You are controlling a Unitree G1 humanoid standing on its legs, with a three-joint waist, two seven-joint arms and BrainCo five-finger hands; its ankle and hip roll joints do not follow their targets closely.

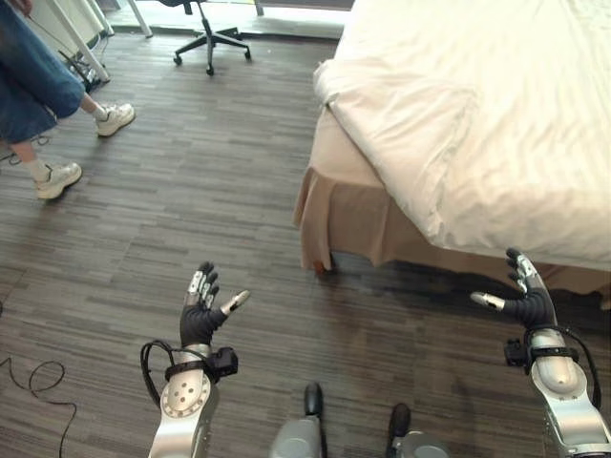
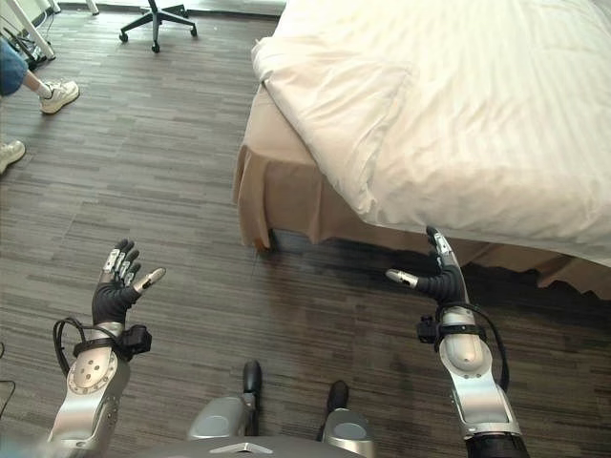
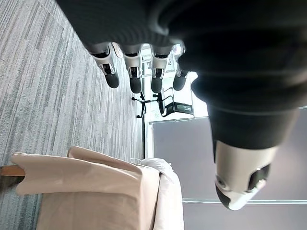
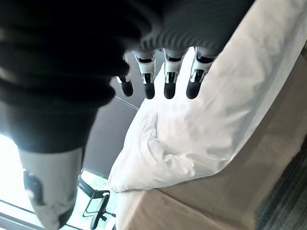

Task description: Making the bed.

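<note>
A bed with a white duvet [image 1: 477, 124] and a tan bed skirt [image 1: 348, 215] fills the upper right; its near corner [image 2: 253, 205] points toward me. The duvet's edge [image 4: 192, 153] hangs over the side, folded back at the corner. My left hand [image 1: 200, 310] hovers open over the carpeted floor, well left of the bed corner, holding nothing. My right hand [image 2: 441, 277] is open too, fingers straight, just below the duvet's hanging edge beside the bed, apart from the cloth. The left fingers [image 3: 136, 79] and right fingers [image 4: 168, 81] both show extended.
A person's legs in jeans and white sneakers [image 1: 57, 176] stand at the far left. A black office chair [image 1: 210, 43] is at the back. Dark carpeted floor [image 1: 191, 181] stretches between me and the bed.
</note>
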